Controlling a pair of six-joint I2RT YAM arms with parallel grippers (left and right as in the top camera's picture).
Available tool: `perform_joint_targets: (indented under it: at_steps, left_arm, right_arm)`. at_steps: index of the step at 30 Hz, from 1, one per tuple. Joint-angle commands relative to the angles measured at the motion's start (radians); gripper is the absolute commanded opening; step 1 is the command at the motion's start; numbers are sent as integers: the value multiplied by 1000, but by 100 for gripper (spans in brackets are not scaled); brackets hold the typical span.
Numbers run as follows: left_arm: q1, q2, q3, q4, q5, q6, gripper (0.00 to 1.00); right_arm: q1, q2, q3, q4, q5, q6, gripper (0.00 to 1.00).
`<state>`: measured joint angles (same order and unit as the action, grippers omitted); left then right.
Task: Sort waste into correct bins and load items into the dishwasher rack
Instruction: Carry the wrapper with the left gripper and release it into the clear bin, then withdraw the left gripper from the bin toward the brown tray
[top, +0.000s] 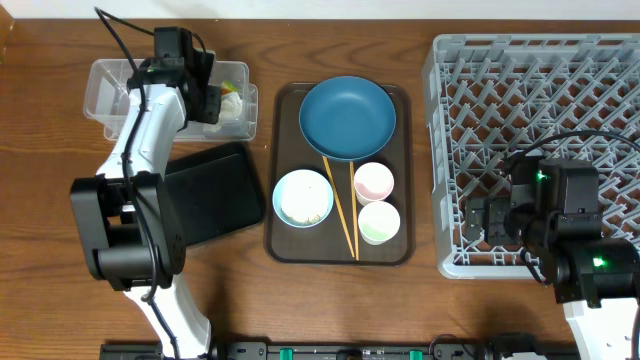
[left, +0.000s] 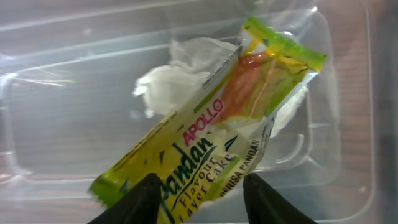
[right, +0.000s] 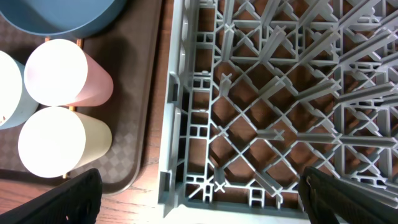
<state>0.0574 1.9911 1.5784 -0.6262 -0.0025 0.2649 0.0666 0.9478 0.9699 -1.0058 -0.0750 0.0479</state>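
Observation:
My left gripper (left: 208, 198) is open over the clear tub (top: 102, 92), its fingers on either side of the yellow-green snack wrapper (left: 217, 130), which lies tilted on the white tissue (left: 174, 78) in the tub (left: 74, 124). The black tray (top: 205, 190) lies in front of the tub. On the brown tray are the dark-blue bowl (top: 347, 118), the light-blue bowl (top: 302, 197) with a few specks inside, the pink cup (top: 374, 182), the pale green cup (top: 379, 222) and the chopsticks (top: 338, 200). My right gripper (right: 199, 199) is open wide over the front left corner of the grey rack (top: 540, 130), and is empty.
The brown serving tray (top: 285, 245) lies between the black tray and the rack. In the right wrist view the pink cup (right: 62, 74) and green cup (right: 53, 142) stand close to the rack's left wall (right: 177, 124). Cables run along both arms.

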Motion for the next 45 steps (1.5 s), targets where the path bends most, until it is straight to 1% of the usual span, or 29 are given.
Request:
perform_joint_targets:
  at_steps: [1,3,12,15,18,20,22,25,26,27,30,39,45]
  left_arm:
    - [5,-60,-5,7,-62,-6,53]
    - [5,-68,-5,16,-62,-9,56]
    - [4,-73,-5,22,-58,-85,57]
    - [4,-88,-5,22,-52,-118,60]
    - [4,-119,-5,21,14,-121,62]
    - [4,-151,-5,18,67,-129,66]
    - [4,-183,-5,2,106,-182,72]
    - [4,-224,-5,-66,177,-259,79]
    - [4,-237,-5,-106,211,-286,84]
    - [4,-245,-5,-136,235,-296,85]
    - [4,-252,-5,-214,284,-297,86]
    - [-2,-252,-5,-362,285,-298,86]
    - [-59,-252,-5,-506,300,-298,86]
  right_arm:
    - [6,-7,24,0,0,-1,99]
    - [6,-7,24,-1,0,-1,99]
    - [6,-7,24,0,0,-1,99]
    - [6,-7,24,0,0,-1,99]
    - [6,-7,24,0,0,-1,99]
    - [6,-7,24,0,0,-1,99]
    - [6,-7,24,0,0,-1,99]
    - [6,-7,24,0,-1,-1,99]
    - [6,-7,24,0,-1,0,99]
    - [6,-7,24,0,-1,0,99]
    - [6,-7,24,0,-1,-1,99]
    - [6,-7,24,2,0,-1,99]
    - [6,-7,24,7,0,-1,99]
